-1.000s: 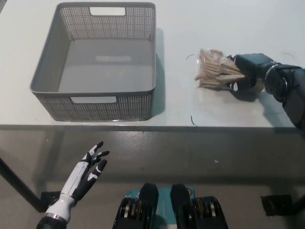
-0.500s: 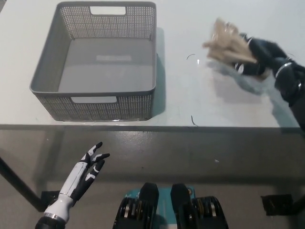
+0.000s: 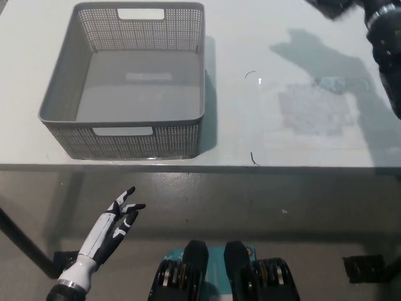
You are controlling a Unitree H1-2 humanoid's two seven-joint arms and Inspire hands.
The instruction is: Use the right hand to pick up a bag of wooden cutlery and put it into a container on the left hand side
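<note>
No part of the bag of wooden cutlery shows in the head view. My black right arm (image 3: pixel 385 44) reaches up past the picture's top right corner, and only a blurred sliver of my right hand (image 3: pixel 332 6) shows at the top edge, high above the white table (image 3: pixel 301 138). The grey mesh basket (image 3: pixel 122 130) stands on the left part of the table with nothing inside. My white left hand (image 3: pixel 116 219) rests open at the lower left, below the table's front edge.
The arm's shadow (image 3: pixel 313 100) lies on the table right of the basket. Two thin dark wisps (image 3: pixel 250 75) lie on the tabletop between basket and shadow. The table's front edge runs across at mid-height, with floor below it.
The right hand has lifted the bag off the table and risen up and out past the top right edge. The left hand and the basket have stayed put.
</note>
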